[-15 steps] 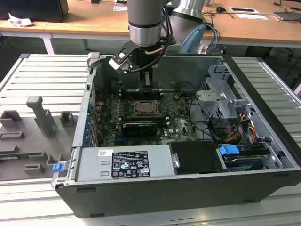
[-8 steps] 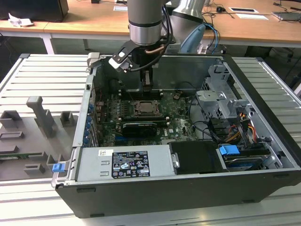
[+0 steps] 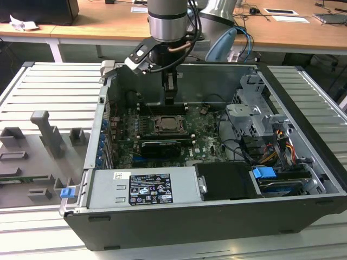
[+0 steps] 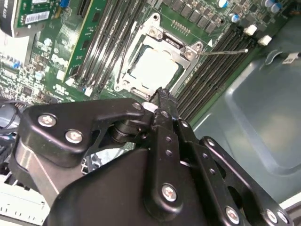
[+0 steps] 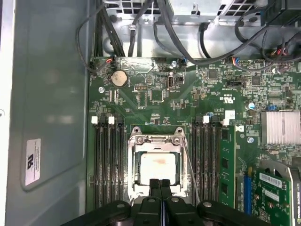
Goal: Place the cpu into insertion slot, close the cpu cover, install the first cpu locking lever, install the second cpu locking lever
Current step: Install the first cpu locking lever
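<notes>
The cpu (image 5: pixel 159 165) lies flat in the insertion slot (image 3: pixel 171 125) on the green motherboard, its pale top showing through the cut-out of the cpu cover (image 5: pixel 135 160). The silver cover lies down around the chip (image 4: pixel 153 68). A thin wire locking lever (image 4: pixel 225 51) sticks out free from one corner of the socket, and it runs alongside the frame (image 5: pixel 190 169) in the first wrist view. My gripper (image 5: pixel 160 186) hangs just above the socket's edge with its black fingers pressed together and nothing between them. In the exterior view the gripper (image 3: pixel 171 100) is a little above the socket.
Long black memory slots (image 5: pixel 108 165) flank the socket on both sides. A green card (image 5: pixel 230 165) and a heatsink (image 5: pixel 282 127) stand nearby. Cables (image 5: pixel 188 42) cross the board's edge. The grey case wall (image 5: pixel 47 117) is close, and a drive cage (image 3: pixel 255 116) fills the exterior view's right.
</notes>
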`<control>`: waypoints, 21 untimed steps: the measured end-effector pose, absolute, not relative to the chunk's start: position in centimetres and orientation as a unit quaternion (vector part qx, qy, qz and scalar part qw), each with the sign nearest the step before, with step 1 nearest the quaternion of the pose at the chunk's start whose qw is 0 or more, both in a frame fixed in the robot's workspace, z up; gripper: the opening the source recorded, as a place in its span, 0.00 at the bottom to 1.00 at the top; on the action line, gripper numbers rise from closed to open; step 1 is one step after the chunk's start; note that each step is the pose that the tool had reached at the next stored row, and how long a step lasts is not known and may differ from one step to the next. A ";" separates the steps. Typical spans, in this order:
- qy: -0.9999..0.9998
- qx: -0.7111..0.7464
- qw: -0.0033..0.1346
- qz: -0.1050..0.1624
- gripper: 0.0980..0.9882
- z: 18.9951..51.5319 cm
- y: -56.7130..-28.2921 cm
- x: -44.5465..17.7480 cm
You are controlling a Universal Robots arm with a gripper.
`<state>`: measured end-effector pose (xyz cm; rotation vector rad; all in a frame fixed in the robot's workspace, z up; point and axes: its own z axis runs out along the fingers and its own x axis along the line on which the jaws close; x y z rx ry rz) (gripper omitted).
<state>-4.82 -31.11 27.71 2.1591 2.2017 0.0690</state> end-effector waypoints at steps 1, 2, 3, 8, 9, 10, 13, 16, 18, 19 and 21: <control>0.725 0.688 0.029 0.022 0.01 27.7 -31.1 -4.8; 0.741 0.671 0.028 0.022 0.01 27.7 -31.1 -4.8; 0.744 0.667 0.028 0.022 0.01 27.7 -31.1 -4.8; 0.759 0.650 0.027 0.022 0.01 27.7 -31.1 -4.8; 0.768 0.639 0.027 0.023 0.01 27.7 -31.1 -4.8; 0.778 0.627 0.027 0.023 0.01 27.7 -31.1 -4.8; 0.796 0.605 0.026 0.024 0.01 27.7 -31.1 -4.8; 0.804 0.594 0.026 0.024 0.01 27.7 -31.1 -4.8; 0.808 0.588 0.025 0.025 0.01 27.7 -31.1 -4.8; 0.812 0.583 0.025 0.025 0.01 27.7 -31.1 -4.8; 0.816 0.577 0.025 0.025 0.01 27.7 -31.1 -4.8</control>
